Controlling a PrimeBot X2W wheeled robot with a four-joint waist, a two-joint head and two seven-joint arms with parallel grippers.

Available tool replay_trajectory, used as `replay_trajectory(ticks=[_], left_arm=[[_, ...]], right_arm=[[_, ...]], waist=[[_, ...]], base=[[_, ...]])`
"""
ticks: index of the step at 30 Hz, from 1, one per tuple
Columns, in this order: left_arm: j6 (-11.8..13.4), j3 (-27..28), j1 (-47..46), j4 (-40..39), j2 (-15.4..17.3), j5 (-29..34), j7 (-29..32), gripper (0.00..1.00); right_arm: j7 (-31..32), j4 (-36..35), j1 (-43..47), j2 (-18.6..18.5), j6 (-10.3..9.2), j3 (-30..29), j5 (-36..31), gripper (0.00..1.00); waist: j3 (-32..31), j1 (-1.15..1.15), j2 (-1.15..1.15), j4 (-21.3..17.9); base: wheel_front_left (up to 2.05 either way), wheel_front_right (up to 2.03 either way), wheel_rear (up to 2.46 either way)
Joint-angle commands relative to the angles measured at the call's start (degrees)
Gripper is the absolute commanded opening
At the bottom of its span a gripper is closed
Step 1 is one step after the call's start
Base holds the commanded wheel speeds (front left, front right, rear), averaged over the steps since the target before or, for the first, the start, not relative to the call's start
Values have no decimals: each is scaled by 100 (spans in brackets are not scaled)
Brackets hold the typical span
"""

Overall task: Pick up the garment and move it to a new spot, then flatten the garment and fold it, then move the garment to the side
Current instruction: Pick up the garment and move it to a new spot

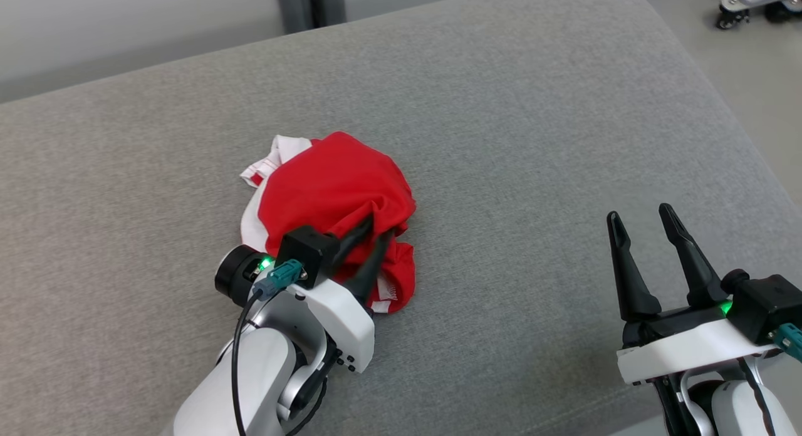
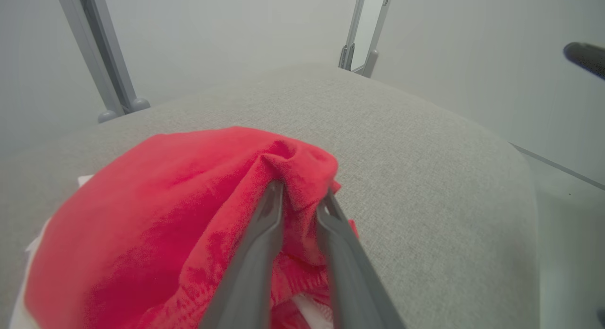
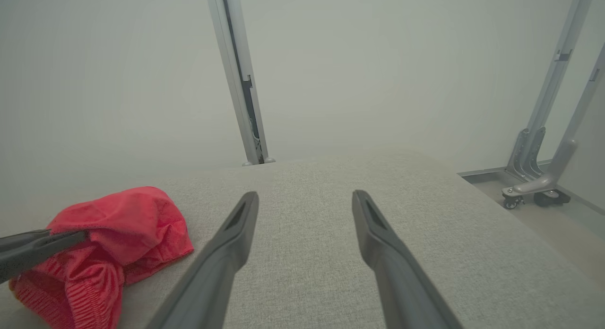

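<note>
On the grey woven-fabric cushion (image 1: 532, 110): crumpled red-and-white cloth garment (image 1: 338, 185), bunched left of centre.
Left gripper (image 1: 378, 228): long dark fingers pinched together on a red fold at the garment's near edge.
Right gripper (image 1: 639, 213): jaws spread wide, well apart from the garment.

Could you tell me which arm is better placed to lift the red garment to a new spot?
Left: the left claw grips a fold of the garment, while the right claw sits open, away from it.
</note>
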Motion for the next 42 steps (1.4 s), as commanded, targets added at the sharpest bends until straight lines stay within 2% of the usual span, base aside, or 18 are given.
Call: replay_trajectory(ticks=[1,6,13,21,30,42], left_arm=[[-37,-24,1,-48,7,-14,-92,100],[-20,-42,223,-317,44,-27,-305,100],[552,546,912,-1109,302,-247,-753,100],[1071,1370,1366,-1398,738,-465,-1051,100],[1398,1940,1975,-1685,1201,-589,-1119,100],[1573,1814,2629,-2071,1391,-528,-901,100]], right_arm=[[-38,42,-54,-20,1,-32,13,100],[9,83,-40,-22,1,-52,-66,100],[121,36,70,-23,1,-185,-153,100],[264,-34,205,-24,1,-304,-262,100],[397,-57,389,-24,1,-317,-323,100],[569,-75,819,-24,1,-448,-398,100]], waist=[[-112,0,0,170],[-290,0,0,432],[-616,0,0,1023],[-887,0,0,1499],[-1118,0,0,1669],[-1532,0,0,1681]], base=[[0,0,0],[0,0,0],[0,0,0],[0,0,0],[0,0,0],[0,0,0]])
